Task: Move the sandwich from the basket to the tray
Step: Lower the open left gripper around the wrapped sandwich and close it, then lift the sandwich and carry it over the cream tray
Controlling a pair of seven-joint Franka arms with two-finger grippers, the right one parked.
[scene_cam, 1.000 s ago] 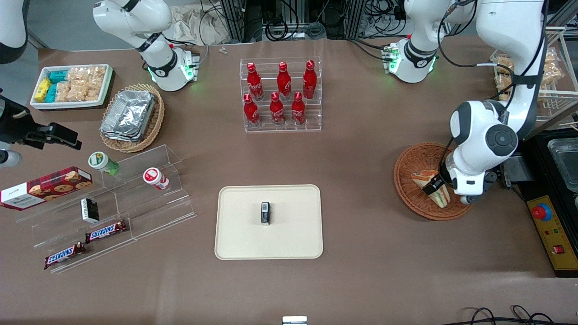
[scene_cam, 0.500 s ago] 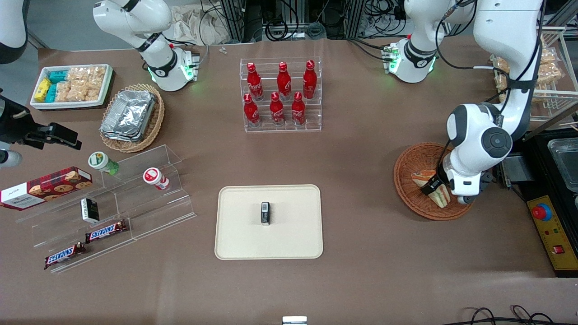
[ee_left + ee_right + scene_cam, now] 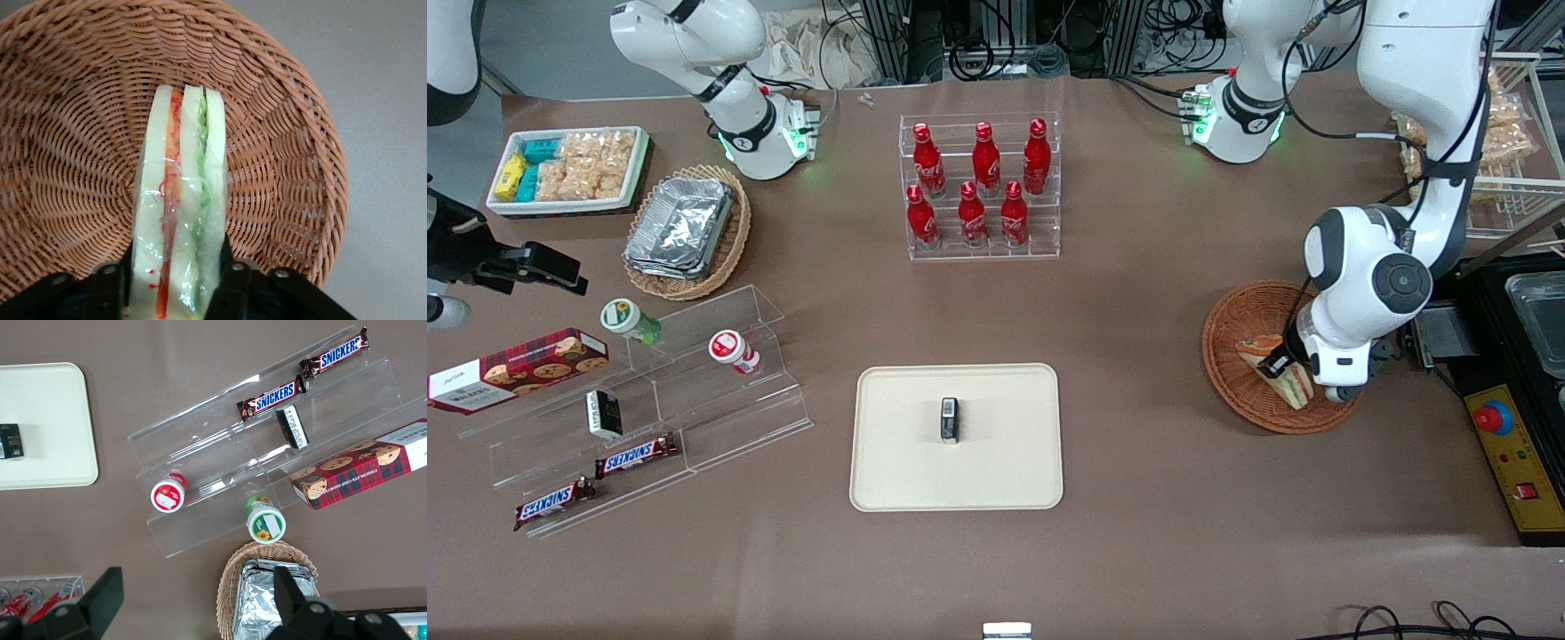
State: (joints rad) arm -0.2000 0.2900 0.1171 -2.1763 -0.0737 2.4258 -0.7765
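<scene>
Grasp stage of the transfer. We see the gripper (image 3: 175,277) lowered into the basket (image 3: 1240,311), its two fingers (image 3: 110,283) pressed against the outer bread faces of the sandwich (image 3: 179,200), so it appears clamped on the wedge; whether the sandwich is already lifted off the wicker floor we cannot tell. The sandwich stands on edge between the fingers, its filling edge facing the wrist camera. We judge the next move to call for a straight lift above the rim, then travel to the tray (image 3: 889,462), avoiding the small dark box (image 3: 950,420) at its centre
</scene>
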